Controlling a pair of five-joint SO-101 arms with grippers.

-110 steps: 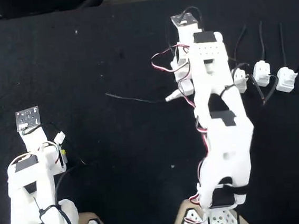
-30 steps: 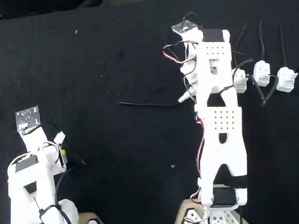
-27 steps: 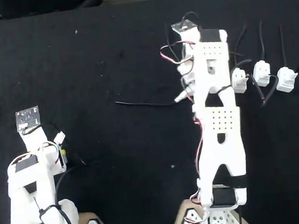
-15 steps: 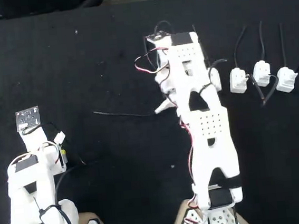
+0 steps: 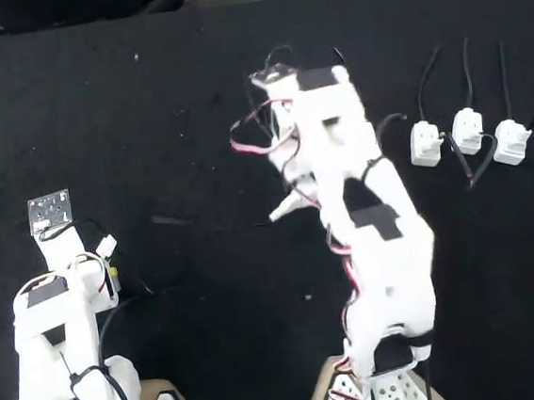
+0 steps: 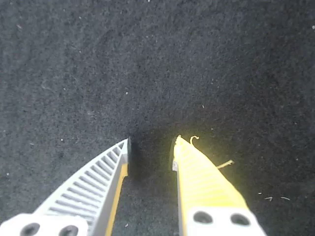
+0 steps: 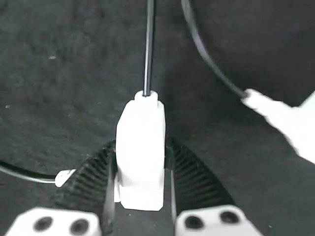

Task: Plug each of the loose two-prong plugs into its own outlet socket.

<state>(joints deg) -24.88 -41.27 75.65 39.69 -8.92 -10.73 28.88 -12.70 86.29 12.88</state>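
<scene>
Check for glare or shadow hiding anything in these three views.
High view: even light; the three white blocks read plainly on the black cloth. Left wrist view: a shadow lies on the cloth inside the open left gripper. Right wrist view: the held block is bright, its faces nearly featureless.

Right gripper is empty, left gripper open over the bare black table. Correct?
Not quite. The right gripper isn't empty: the right wrist view shows it shut on a white plug, with a black cord leading off its far end. The left gripper is open over the black table, as you said.
</scene>
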